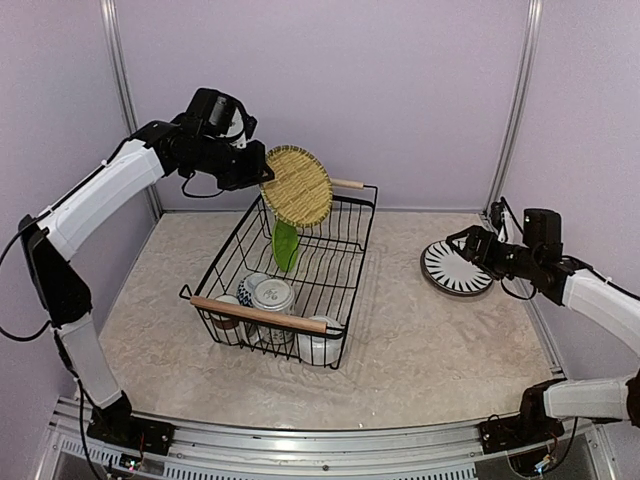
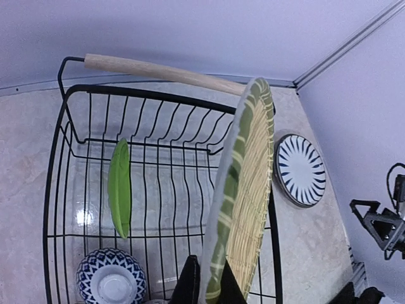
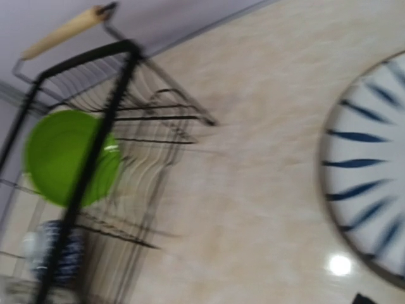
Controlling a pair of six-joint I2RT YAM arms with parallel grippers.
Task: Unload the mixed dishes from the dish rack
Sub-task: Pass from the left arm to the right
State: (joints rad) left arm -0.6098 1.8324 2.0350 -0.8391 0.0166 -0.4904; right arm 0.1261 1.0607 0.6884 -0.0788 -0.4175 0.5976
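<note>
The left gripper (image 1: 256, 172) is pinching, with its fingers pressed tight on the rim, a round plate with a woven straw-coloured face and a green-striped edge (image 1: 298, 185). The left wrist view is showing the two dark fingertips clamping that rim from either side at the bottom of the frame. The arm is holding the plate on edge in the air, above the far end of the large black wire dish rack with wooden bar handles (image 1: 362, 240) and clear of its wires.

Inside the rack, a lime green plate (image 1: 286, 245) is standing upright in the slots. A white bowl with a blue pattern (image 1: 272, 294) is sitting near the front handle, with a small brown mug (image 1: 226, 312) and a white mug (image 1: 318, 348) beside it.

The right gripper (image 1: 478, 250) is hanging with its fingers spread wide and holding nothing, just beside a black-and-white striped round plate (image 1: 457, 268) that is lying flat on the beige stone-look tabletop (image 1: 420, 340), well apart from the rack.

The step in hand appears to be carrying the woven plate into the rack. The next move is likely calling for lowering it on edge into the rack's slots before letting go.
</note>
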